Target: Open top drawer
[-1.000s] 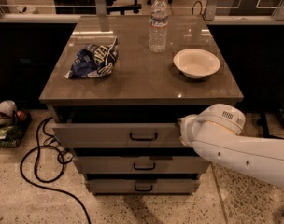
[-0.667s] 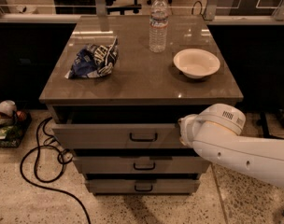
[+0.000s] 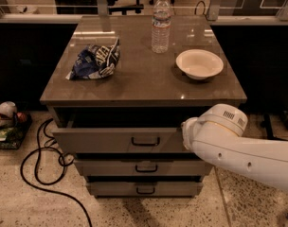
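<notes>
The top drawer [image 3: 101, 141] is a wide grey drawer with a small black bar handle [image 3: 145, 141] at its centre. It stands partly pulled out from under the brown cabinet top [image 3: 144, 86], with a dark gap showing behind its front. My gripper [image 3: 185, 135] is at the end of the white arm [image 3: 238, 150], which comes in from the right. It sits against the right part of the top drawer's front, to the right of the handle. Its tip is hidden behind the white wrist.
Two smaller-looking grey drawers [image 3: 141, 167] [image 3: 144, 189] sit below, both closed. On the cabinet top are a blue chip bag [image 3: 96, 60], a water bottle [image 3: 161, 23] and a white bowl [image 3: 199, 64]. A black cable [image 3: 40, 160] loops on the floor at left, near clutter [image 3: 6, 122].
The top drawer front has come slightly further out toward the camera. The arm has barely moved.
</notes>
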Tool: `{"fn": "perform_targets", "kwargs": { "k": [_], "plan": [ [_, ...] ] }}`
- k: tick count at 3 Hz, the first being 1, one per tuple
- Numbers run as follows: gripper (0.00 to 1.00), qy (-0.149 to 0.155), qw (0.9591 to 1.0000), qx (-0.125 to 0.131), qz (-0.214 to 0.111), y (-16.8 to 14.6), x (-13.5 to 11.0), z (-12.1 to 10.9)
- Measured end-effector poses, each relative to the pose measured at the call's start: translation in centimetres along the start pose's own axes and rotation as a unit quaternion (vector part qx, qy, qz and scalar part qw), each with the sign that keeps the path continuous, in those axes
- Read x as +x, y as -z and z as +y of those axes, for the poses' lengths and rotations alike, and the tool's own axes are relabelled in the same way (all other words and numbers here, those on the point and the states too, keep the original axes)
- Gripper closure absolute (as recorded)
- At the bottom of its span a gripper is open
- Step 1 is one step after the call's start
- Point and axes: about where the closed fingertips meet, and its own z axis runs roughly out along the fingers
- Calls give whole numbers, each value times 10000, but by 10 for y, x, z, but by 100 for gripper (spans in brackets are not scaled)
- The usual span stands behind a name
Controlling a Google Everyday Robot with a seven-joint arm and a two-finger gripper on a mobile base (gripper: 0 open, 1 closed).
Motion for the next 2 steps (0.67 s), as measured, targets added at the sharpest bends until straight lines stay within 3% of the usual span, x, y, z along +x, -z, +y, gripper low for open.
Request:
{"fn": "perform_targets", "kwargs": {
  "k": [1,2],
  "plan": [
    [100,270,9986,-444,138,27,-33,12],
    [100,353,9973,-616,196,38,-49,16]
  ]
}}
